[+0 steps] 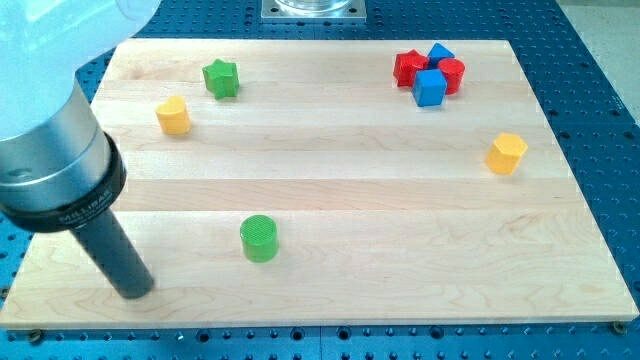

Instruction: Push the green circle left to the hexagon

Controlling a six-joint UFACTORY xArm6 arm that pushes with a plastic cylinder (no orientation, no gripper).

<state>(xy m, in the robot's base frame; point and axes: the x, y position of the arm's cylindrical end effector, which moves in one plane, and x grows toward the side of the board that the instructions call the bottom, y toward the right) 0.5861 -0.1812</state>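
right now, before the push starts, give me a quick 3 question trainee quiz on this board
1. True or false: my tip touches the green circle.
2. Which block lies nearest the green star? A) the yellow block at the view's left B) the yellow block at the view's right C) the green circle
3. Fill in: the red and blue blocks are clustered at the view's top ____.

Key: 1 false, it stands apart at the circle's left; 2 A; 3 right.
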